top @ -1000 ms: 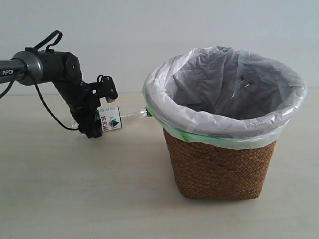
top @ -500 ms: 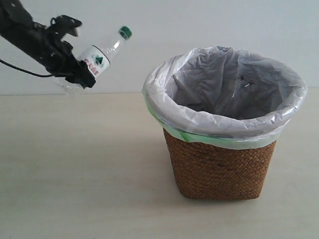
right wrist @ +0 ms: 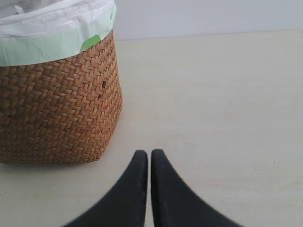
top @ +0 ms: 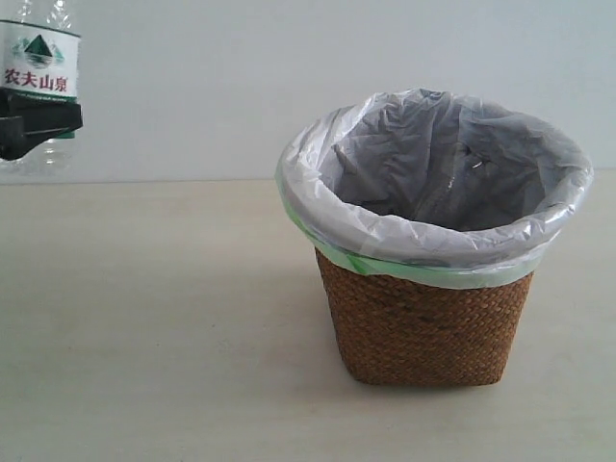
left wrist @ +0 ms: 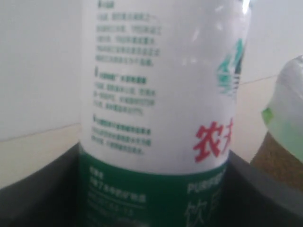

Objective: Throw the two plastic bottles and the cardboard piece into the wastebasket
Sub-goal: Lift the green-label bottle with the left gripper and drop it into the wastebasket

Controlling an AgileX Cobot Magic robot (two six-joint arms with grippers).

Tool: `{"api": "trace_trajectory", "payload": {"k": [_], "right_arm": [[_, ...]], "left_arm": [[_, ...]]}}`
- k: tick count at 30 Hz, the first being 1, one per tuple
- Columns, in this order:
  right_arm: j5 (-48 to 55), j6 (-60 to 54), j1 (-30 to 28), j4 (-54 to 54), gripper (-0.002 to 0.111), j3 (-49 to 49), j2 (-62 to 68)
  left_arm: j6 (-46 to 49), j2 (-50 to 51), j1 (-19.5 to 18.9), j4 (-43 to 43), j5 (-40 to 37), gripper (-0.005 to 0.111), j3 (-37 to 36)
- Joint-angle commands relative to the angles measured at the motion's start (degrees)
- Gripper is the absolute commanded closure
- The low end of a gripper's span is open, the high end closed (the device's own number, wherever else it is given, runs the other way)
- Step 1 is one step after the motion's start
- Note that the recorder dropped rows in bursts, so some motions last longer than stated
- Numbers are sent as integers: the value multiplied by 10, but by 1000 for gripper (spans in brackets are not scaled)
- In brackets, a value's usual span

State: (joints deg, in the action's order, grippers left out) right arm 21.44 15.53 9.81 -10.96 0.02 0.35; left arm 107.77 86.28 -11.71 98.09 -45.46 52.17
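Note:
The smaller plastic bottle (top: 38,67) with the green-and-white label hangs upright at the top left of the exterior view, high above the table. My left gripper (top: 37,121) is shut on its lower body; in the left wrist view the bottle (left wrist: 161,94) fills the frame between the dark fingers (left wrist: 42,198). The wicker wastebasket (top: 423,327) with its grey-white liner stands right of centre, well apart from the bottle. My right gripper (right wrist: 149,155) is shut and empty, low over the table beside the wastebasket (right wrist: 57,104). The larger bottle and the cardboard piece are out of view.
The pale table (top: 154,318) stretches in front of and left of the basket. A plain light wall (top: 192,87) stands behind. The basket's green-edged liner (left wrist: 284,109) shows at the edge of the left wrist view.
My left gripper has swung up and to the left with the bottle, which has turned from tilted toward the basket to upright. The basket has not moved.

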Motion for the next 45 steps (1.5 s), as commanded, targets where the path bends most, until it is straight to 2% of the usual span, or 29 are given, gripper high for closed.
{"api": "trace_trajectory", "payload": {"k": [1,5,7,11,12,13,16,18,19,21,23,24,25,26,29,31,35,39,41,42,43,45], "right_arm": [[-2,0,-1,-1,108,0,-3],[-2,0,-1,-1,108,0,-3],[-2,0,-1,-1,108,0,-3],[-2,0,-1,-1,108,0,-3],[-2,0,-1,-1,108,0,-3],[-2,0,-1,-1,108,0,-3],[-2,0,-1,-1,108,0,-3],[-2,0,-1,-1,108,0,-3],[-2,0,-1,-1,108,0,-3],[-2,0,-1,-1,108,0,-3],[-2,0,-1,-1,108,0,-3],[-2,0,-1,-1,108,0,-3],[-2,0,-1,-1,108,0,-3],[-2,0,-1,-1,108,0,-3],[-2,0,-1,-1,108,0,-3],[-2,0,-1,-1,108,0,-3],[-2,0,-1,-1,108,0,-3],[-2,0,-1,-1,108,0,-3],[-2,0,-1,-1,108,0,-3],[-2,0,-1,-1,108,0,-3],[-2,0,-1,-1,108,0,-3],[-2,0,-1,-1,108,0,-3]], "left_arm": [[-126,-34,-9,19,96,103,-29],[-185,-33,4,19,101,103,-29],[-183,-30,28,19,97,103,-25],[-237,-8,128,19,29,103,44],[-261,-1,154,19,6,103,71],[-298,13,198,19,-38,103,128],[-347,28,254,19,-85,103,222],[-360,28,284,19,-85,103,297],[-371,26,284,19,-80,103,309],[-432,19,268,-52,-39,103,321],[-574,18,229,-307,-8,103,312],[-606,18,216,-367,-8,103,302],[-644,18,185,-456,-6,103,274],[-653,18,168,-485,-5,103,257],[-693,18,82,-565,25,103,183],[-715,18,51,-593,32,103,164],[-738,17,23,-601,19,103,155],[-738,18,45,-588,7,103,155],[-720,18,86,-544,14,103,155],[-658,18,132,-447,29,103,155],[-598,18,160,-370,34,101,160],[-479,22,216,-220,37,90,178]]}}
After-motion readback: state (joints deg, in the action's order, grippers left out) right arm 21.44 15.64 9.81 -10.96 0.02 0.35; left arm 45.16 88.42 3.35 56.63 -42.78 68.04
